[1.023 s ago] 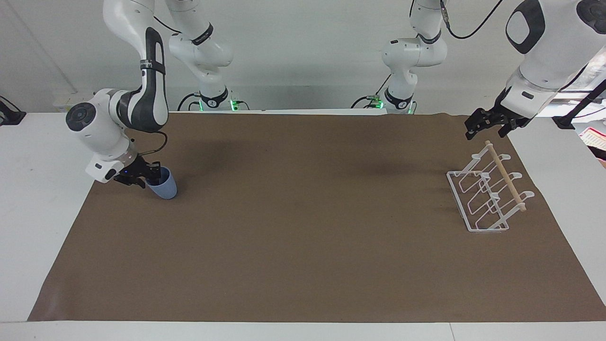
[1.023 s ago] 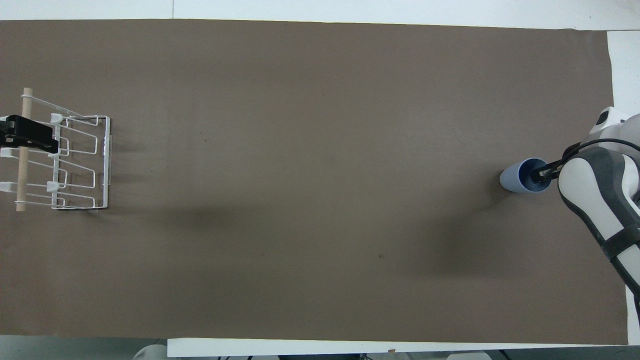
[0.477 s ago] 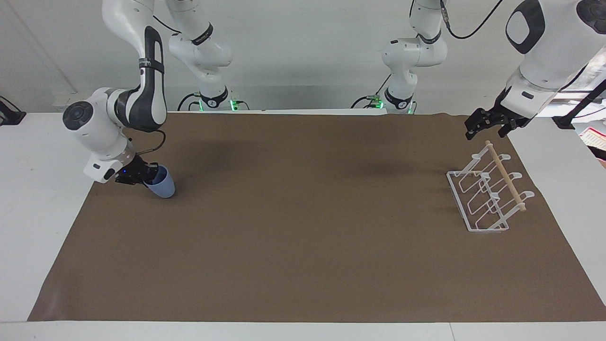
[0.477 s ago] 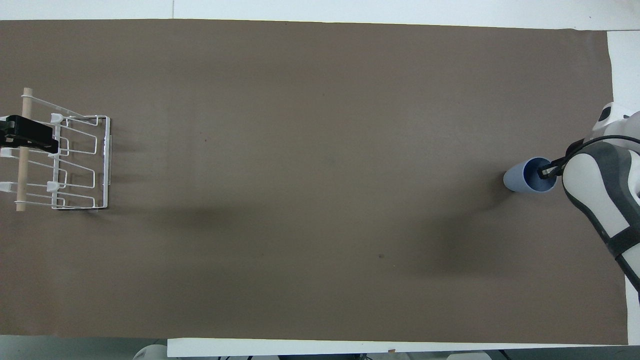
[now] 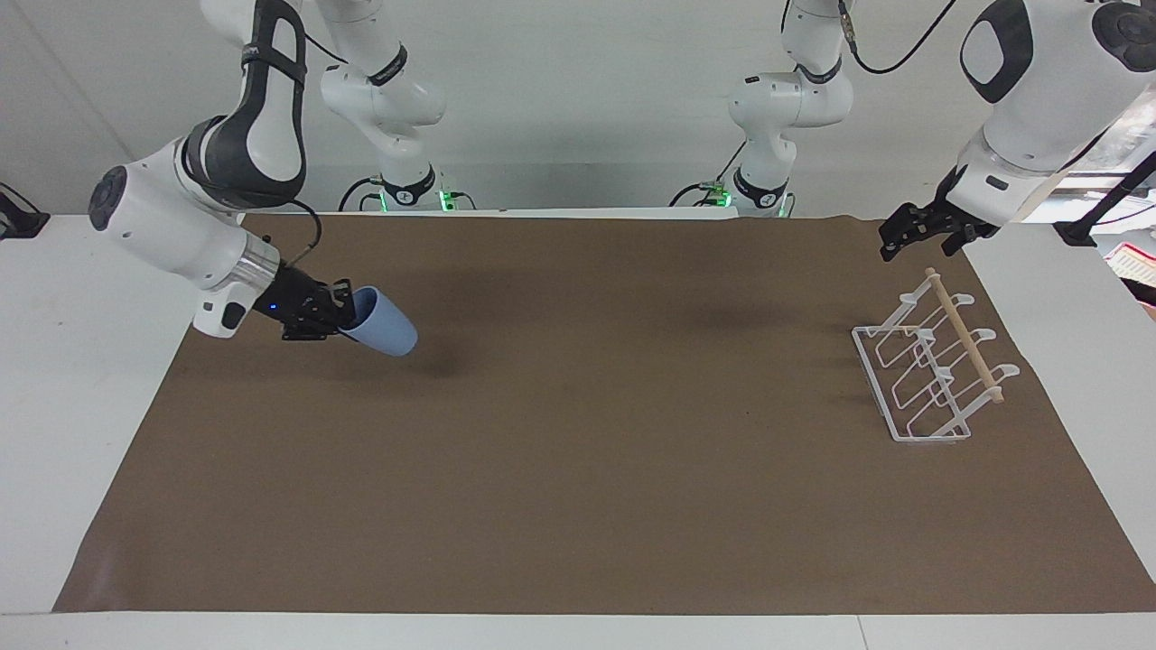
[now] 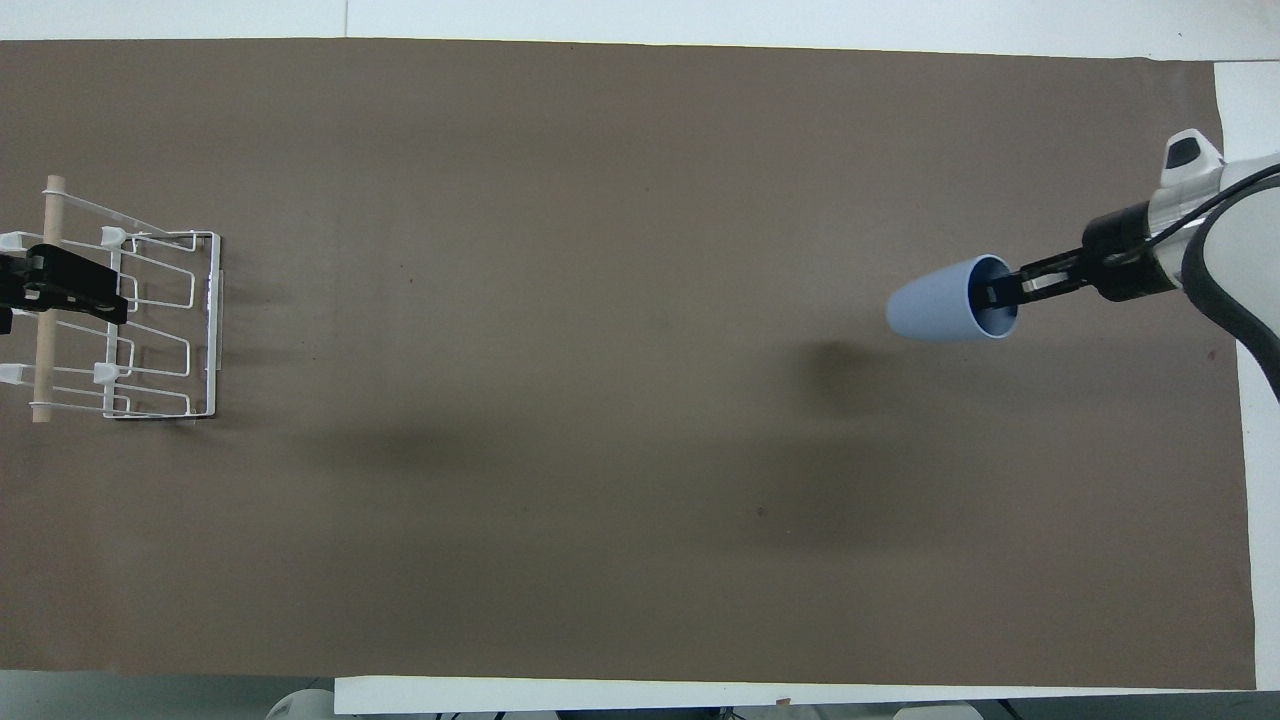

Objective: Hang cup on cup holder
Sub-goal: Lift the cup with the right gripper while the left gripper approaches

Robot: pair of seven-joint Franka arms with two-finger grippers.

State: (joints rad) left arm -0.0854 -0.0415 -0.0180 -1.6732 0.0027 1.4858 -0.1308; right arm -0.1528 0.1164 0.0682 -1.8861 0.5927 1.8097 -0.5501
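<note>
Right gripper (image 5: 341,313) pinches the rim of the cup (image 5: 381,331), one finger inside the mouth, the other outside the wall; the overhead view shows the inner finger (image 6: 1003,290) lying across the dark opening. The cup hangs in the air over the brown mat (image 5: 578,469) at the right arm's end of the table, tipped nearly on its side, rounded base pointing toward the middle of the table. A second ago it stood almost upright on the mat with the gripper at its rim; since then it has been lifted, tilted over and carried toward the table's centre. Its shadow (image 5: 442,366) lies apart from it in the facing view, so it is clear of the surface; the overhead view shows that too. Left gripper (image 5: 919,235) has its fingers spread and holds nothing; it hovers over roughly the middle of the cup holder (image 5: 930,370) and has shifted only slightly. The overhead view puts it across the wooden dowel (image 6: 45,300), but the facing view shows it raised above the rack, not touching. The rack rests on the mat at the left arm's end, unmoved.
</note>
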